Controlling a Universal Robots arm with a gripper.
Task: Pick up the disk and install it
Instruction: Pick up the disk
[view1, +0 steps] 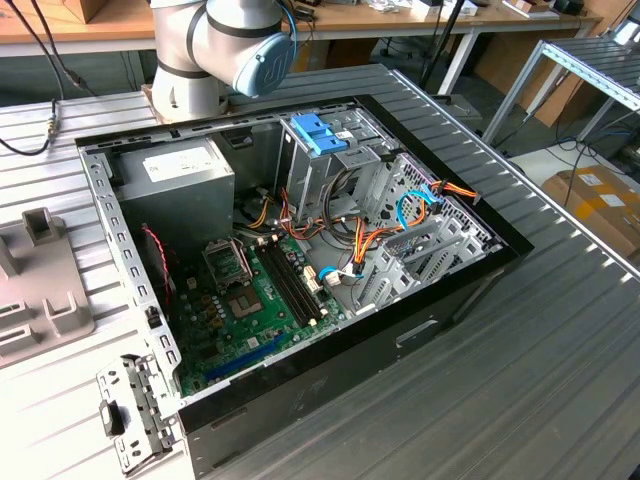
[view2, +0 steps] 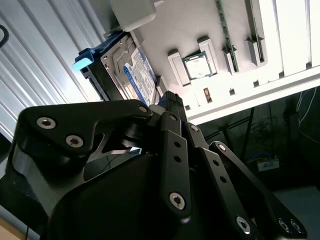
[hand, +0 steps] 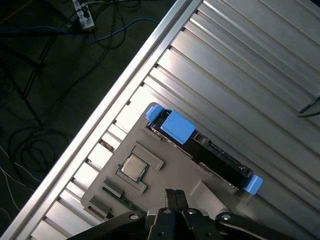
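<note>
Black gripper (hand: 175, 193) over the holder, disk (hand: 220, 156) not yet picked up

Closest to the lens in both wrist views are the gripper's black links and screws. Past them its two fingertips lie pressed together with nothing between them: clenched and empty. They point down at a pale grey holder (hand: 132, 131) lying on the ribbed metal table (hand: 240, 60). The disk stands on edge in a slot of that holder, with a blue tab (hand: 177, 125) at one end and a blue rail tip at the other. Its white-and-blue label (view2: 140, 77) faces the second wrist view. A square chip (hand: 132, 167) sits in a recess of the same holder, near the disk's slot. The fingertips hang near the disk but apart from it, over the holder's flat part between chip and disk, as far as I can judge.

By my reading the step in hand is the approach for the pick-up. That grasp calls for the fingers to spread wider than the disk's body, line up across its two broad faces and settle astride it without knocking the holder.

The arm's (view1: 235, 40) shoulder joints stand at the upper centre of the exterior view, behind the open computer case (view1: 300, 395). The wrist seems turned downward over the holder. Inside the case, a drive cage with a blue latch (view1: 318, 132) sits in the upper middle of the frame, probably where the disk belongs
</note>
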